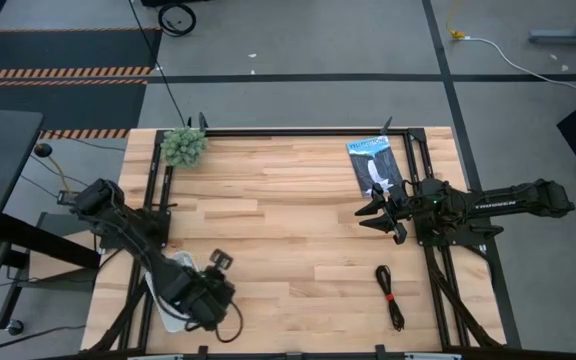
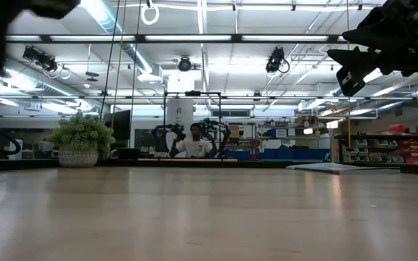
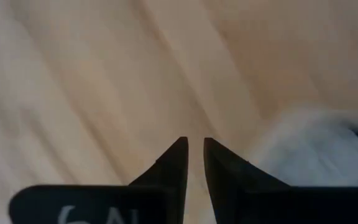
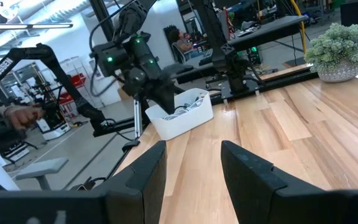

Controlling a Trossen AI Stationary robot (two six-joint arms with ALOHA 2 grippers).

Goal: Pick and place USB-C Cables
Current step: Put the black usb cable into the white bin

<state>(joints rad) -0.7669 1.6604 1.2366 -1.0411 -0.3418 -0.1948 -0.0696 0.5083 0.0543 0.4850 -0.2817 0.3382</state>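
Observation:
A black cable with a red tie point(image 1: 390, 294) lies on the wood toward the table's near right. My right gripper point(image 1: 366, 218) point(image 4: 191, 149) hovers open, lifted high point(image 2: 347, 69), beyond that cable and beside the retail packet. My left gripper point(image 1: 200, 300) point(image 3: 193, 144) points down at the near left corner, fingers nearly together with nothing between them. It is next to a white bin point(image 4: 179, 115) point(image 1: 171, 290). Pale coiled cable shows inside the bin; which cables, I cannot tell. The other cables are hidden.
A flat black-and-blue packet point(image 1: 373, 165) lies at the far right. A fuzzy green plant ball point(image 1: 183, 147) point(image 2: 82, 138) sits at the far left corner. Black frame rails point(image 1: 158, 200) run along the table's sides. A person point(image 2: 193, 143) sits beyond the far edge.

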